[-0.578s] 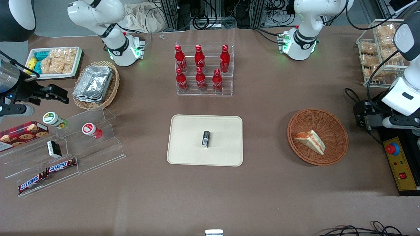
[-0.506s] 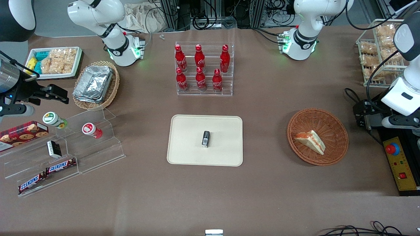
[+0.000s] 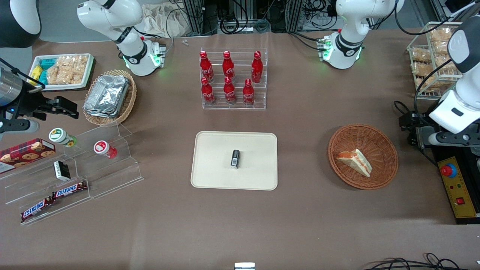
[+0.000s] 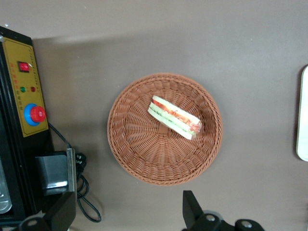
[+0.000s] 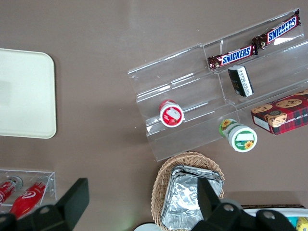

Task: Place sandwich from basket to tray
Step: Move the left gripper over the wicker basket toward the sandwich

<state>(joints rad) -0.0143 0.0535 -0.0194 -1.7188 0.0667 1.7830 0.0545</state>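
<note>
The sandwich is a white-bread wedge with orange-red and green layers, lying in the round reddish-brown basket toward the working arm's end of the table. Both also show in the left wrist view, the sandwich in the basket. My left gripper hangs above the table beside the basket, clear of its rim; in the wrist view it is open and empty. The cream-beige tray lies mid-table with a small black object on it.
A yellow control box with a red button and cables sit beside the basket at the table's end. A clear rack of red bottles stands farther from the camera than the tray. A wire rack of snacks stands near the working arm's base.
My left gripper has shifted a little toward the basket and away from the camera. The sandwich, basket and tray have not moved.
</note>
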